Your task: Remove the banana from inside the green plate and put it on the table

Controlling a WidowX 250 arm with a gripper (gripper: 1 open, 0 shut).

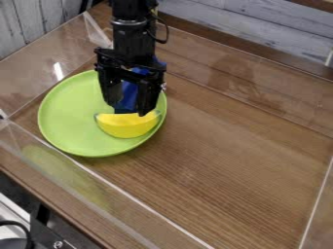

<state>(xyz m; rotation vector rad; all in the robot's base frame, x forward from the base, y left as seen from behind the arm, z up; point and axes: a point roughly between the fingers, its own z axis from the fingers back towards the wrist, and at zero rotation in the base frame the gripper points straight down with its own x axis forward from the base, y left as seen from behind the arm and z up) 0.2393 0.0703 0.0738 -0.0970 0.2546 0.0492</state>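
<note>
The yellow crescent banana (pixel 124 124) lies in the right part of the lime-green plate (pixel 68 124), which sits on the brown wood-grain table (pixel 235 156). My black gripper (pixel 131 101) points steeply down over the plate, its fingers spread wide and standing just above and behind the banana. The jaws are open and hold nothing. A blue block (pixel 127 93) shows between the fingers, behind the banana; I cannot tell whether it rests in the plate.
Clear acrylic walls (pixel 78 180) border the table at the front and left. Bare wood stretches to the right of the plate. A grey plank wall stands behind the table.
</note>
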